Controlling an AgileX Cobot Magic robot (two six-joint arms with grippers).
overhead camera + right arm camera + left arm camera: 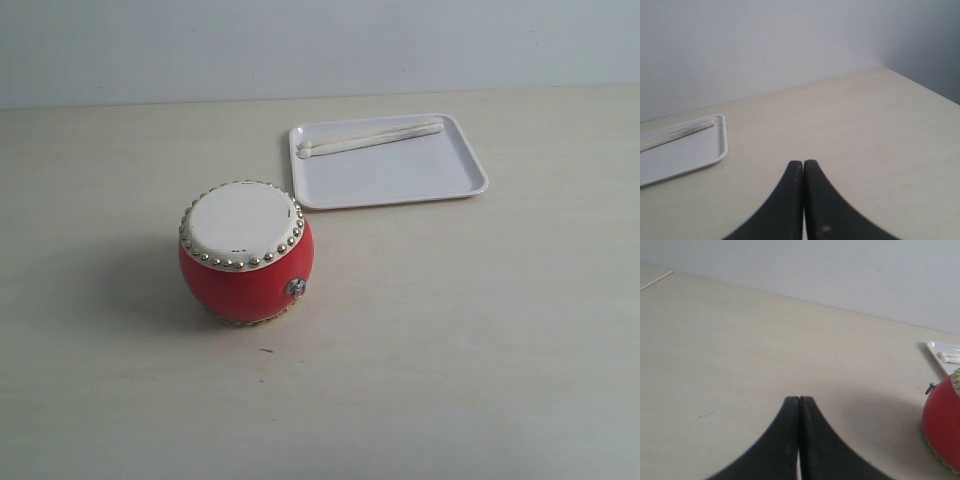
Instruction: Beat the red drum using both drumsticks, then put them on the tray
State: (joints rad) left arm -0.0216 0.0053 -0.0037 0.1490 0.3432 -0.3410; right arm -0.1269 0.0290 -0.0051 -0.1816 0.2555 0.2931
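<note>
Tip to tip: left fingers point(786, 422), right fingers point(816, 181).

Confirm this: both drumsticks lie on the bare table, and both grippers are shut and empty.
One thing is wrong: the drumsticks lie on the tray, not the bare table, as the exterior view shows. The left gripper and right gripper are shut and empty.

Beyond my left pincer point(799, 398), the red drum point(942, 426) is cut by the picture's edge, and only a corner of the tray point(935, 346) shows. Ahead of my right pincer point(803, 162), the tray and drumsticks point(680, 132) run out of frame.
</note>
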